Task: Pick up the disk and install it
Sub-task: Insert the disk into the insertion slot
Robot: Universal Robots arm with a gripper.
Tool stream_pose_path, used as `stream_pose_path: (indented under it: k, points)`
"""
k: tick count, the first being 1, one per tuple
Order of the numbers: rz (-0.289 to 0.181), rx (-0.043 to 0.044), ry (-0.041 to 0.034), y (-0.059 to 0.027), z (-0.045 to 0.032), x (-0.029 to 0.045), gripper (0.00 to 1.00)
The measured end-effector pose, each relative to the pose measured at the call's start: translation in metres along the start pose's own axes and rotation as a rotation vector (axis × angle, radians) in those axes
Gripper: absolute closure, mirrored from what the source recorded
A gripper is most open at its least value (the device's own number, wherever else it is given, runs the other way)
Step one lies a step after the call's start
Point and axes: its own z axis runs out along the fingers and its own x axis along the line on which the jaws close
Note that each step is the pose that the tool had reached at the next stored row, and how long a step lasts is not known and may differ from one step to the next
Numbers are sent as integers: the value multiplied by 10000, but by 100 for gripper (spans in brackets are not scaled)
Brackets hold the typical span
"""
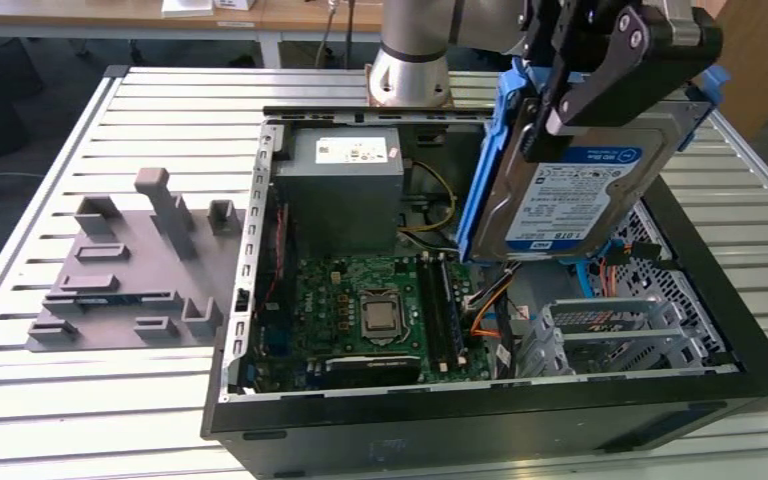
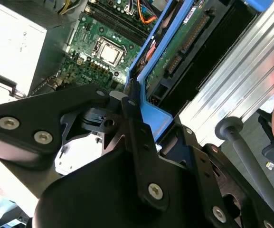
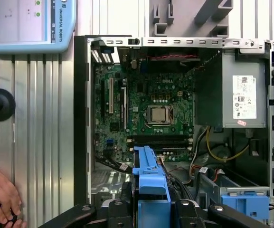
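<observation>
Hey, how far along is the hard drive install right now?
Done: the disk is picked up. In hand: the claw grips its upper end and holds it tilted in the air over the open computer case. Left: the disk is not yet seated inside the case.

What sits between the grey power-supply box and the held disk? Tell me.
In the exterior view, a bundle of yellow and black cables runs between the power-supply box and the disk.
</observation>
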Motion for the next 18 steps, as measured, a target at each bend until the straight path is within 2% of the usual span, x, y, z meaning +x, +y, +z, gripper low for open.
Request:
stream_pose_path:
  k: [8,14,18]
  points:
    - [13,1,-3,-35,65,130,64]
    - [13,-1,0,-165,112,164,64]
    - [14,-1,-3,-198,152,242,64]
